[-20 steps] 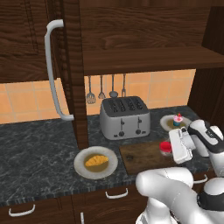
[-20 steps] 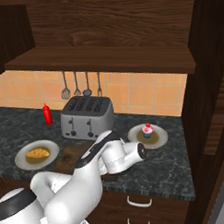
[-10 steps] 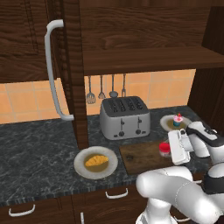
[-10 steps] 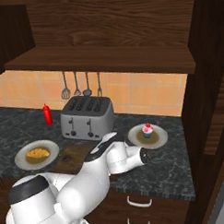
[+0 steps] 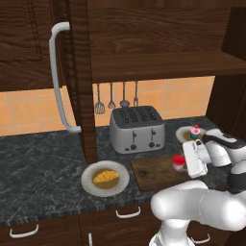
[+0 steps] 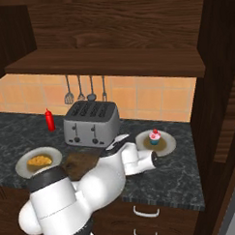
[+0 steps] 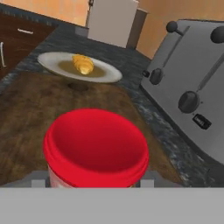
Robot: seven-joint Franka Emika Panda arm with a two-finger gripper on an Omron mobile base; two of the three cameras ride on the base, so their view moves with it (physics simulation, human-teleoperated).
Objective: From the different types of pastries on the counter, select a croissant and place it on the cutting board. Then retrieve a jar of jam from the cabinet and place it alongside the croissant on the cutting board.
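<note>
The jar of jam, red-lidded, sits between my gripper fingers at the right end of the cutting board; the fingers press against its sides. Whether the jar of jam rests on the wood or hangs just over it I cannot tell. The croissant lies on a round grey plate left of the board, and it is also seen as the croissant and the croissant. The cupcake stands on a second plate behind my hand. The cabinet door stands swung open.
A steel toaster stands right behind the board, close to my hand's side. Utensils hang on the tiled wall. A red bottle stands on the counter at the left. A dark side panel walls off the right.
My arm's elbow has swung up and forward. The hand and the jar have stayed over the board's right end, shifting only slightly left.
</note>
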